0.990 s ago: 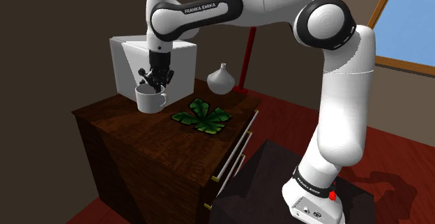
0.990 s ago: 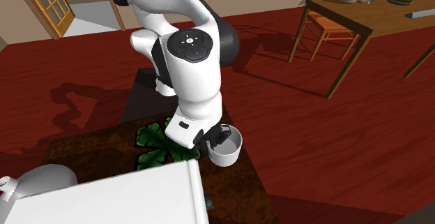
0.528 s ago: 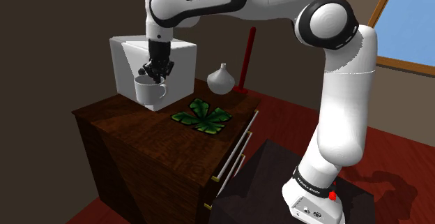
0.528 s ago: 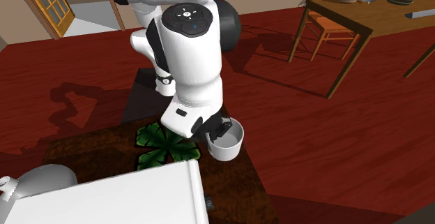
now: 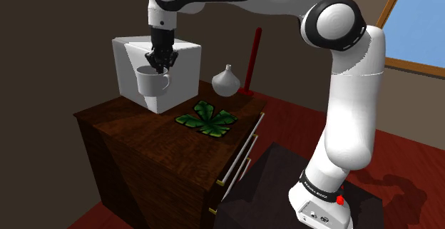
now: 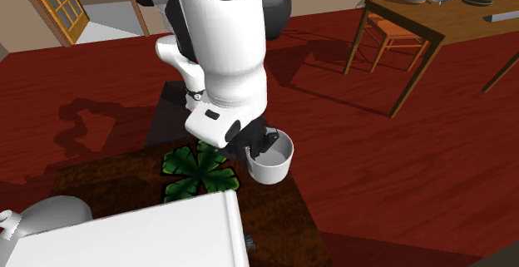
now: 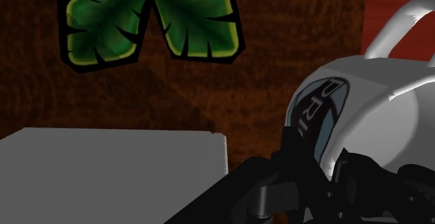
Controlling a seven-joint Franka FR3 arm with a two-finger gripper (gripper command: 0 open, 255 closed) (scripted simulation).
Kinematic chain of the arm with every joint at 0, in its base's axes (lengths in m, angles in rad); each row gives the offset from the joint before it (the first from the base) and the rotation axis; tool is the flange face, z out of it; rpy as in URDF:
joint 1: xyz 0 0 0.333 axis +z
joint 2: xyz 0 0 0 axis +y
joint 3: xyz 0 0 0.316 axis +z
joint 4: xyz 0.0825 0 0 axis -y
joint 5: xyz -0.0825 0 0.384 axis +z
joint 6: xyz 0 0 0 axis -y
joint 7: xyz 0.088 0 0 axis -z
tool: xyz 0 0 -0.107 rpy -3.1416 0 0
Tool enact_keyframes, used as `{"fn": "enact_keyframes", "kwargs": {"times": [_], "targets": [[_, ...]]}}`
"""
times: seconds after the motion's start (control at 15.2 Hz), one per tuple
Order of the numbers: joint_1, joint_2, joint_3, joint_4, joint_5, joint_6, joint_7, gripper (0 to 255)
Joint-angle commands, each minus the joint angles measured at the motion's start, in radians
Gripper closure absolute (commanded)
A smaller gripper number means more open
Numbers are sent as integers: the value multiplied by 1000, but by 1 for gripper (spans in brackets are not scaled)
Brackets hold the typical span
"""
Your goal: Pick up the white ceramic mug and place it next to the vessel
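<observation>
A white mug (image 5: 152, 83) with a handle hangs in the air above the dark wooden dresser top (image 5: 135, 131), in front of a white box. My black gripper (image 5: 158, 58) is shut on its rim from above. In the second exterior view the mug (image 6: 273, 161) hangs under the gripper (image 6: 264, 143), near the dresser's right edge. In the wrist view the mug (image 7: 369, 111) shows a dark label, and the gripper (image 7: 327, 181) clasps its wall. The vessel, a white round vase (image 5: 226, 80) with a narrow neck, stands at the back of the dresser.
A white box (image 5: 135, 49) stands on the dresser just behind the mug. A green leaf-shaped mat (image 5: 207, 117) lies between mug and vase. A red pole (image 5: 253, 60) rises behind the vase. The dresser has drawers with handles (image 5: 239, 160). Red floor lies around.
The gripper has risen with the mug in it. The mug went from near the dresser top to level with the white box's front face.
</observation>
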Motion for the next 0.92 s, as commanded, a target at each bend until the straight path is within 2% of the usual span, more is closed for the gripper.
{"fn": "enact_keyframes", "kwargs": {"times": [0.0, 0.73, 0.79, 0.86], "targets": [[1, 1, 0, 28, 0, -28, 0, 255], [15, 41, 3, 236, -11, -196, 10, 255], [16, 45, 3, 248, -12, -205, 10, 255], [-4, 5, -2, 192, -1, -188, -10, 255]]}}
